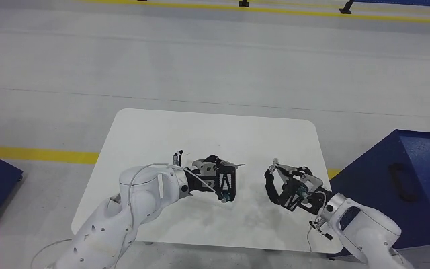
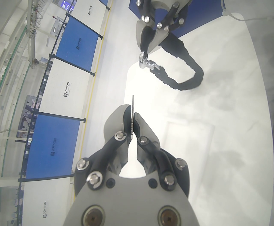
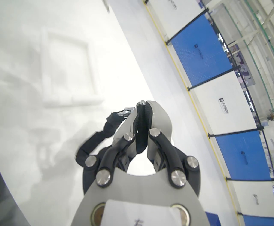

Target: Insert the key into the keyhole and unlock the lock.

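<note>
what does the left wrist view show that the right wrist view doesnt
Left wrist view: the left hand pinching the key edge-on, its blade aimed toward the lock, with a gap between them. Right wrist view: a grey sliver at the frame edge, possibly the key's tip; I cannot tell. Both: the right hand shut on the lock's metal end, its black cable hanging in a loop over the white table, and blue and white panels behind.
</note>
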Robot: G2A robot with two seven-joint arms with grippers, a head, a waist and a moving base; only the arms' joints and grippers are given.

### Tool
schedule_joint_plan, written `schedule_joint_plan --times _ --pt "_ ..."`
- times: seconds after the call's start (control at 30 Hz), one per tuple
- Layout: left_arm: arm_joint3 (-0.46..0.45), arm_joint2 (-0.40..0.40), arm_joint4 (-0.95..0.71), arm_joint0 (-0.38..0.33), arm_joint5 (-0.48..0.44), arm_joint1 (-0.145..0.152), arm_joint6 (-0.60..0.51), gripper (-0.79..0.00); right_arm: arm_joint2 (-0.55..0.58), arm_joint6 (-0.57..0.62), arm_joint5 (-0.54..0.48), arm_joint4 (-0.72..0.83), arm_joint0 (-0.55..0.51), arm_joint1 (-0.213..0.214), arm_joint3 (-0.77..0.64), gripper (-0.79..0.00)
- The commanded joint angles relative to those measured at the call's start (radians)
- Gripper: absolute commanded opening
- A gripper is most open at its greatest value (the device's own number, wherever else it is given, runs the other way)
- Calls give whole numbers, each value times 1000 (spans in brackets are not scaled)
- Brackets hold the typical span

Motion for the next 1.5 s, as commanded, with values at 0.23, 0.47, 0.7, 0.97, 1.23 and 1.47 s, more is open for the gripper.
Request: schedule_joint_plan --times 0.23,0.47,0.7,0.97,1.23,1.47 --pt "0 0 0 0 0 0 0 -785 -38 -335 -342 418 97 -1 286 -785" --pt "0 0 0 0 0 0 0 -785 -78 -372 -422 516 135 -5 350 -785" --pt "0 0 0 0 0 0 0 -785 -78 -372 -422 516 135 -5 350 -785" --pt "0 0 0 0 0 0 0 -785 -88 -343 -446 707 142 -6 397 -785" --pt "0 0 0 0 0 0 0 -785 -295 128 -437 1785 216 39 474 -785" --pt "0 0 0 0 0 0 0 -785 -324 848 -32 2859 326 67 550 -785"
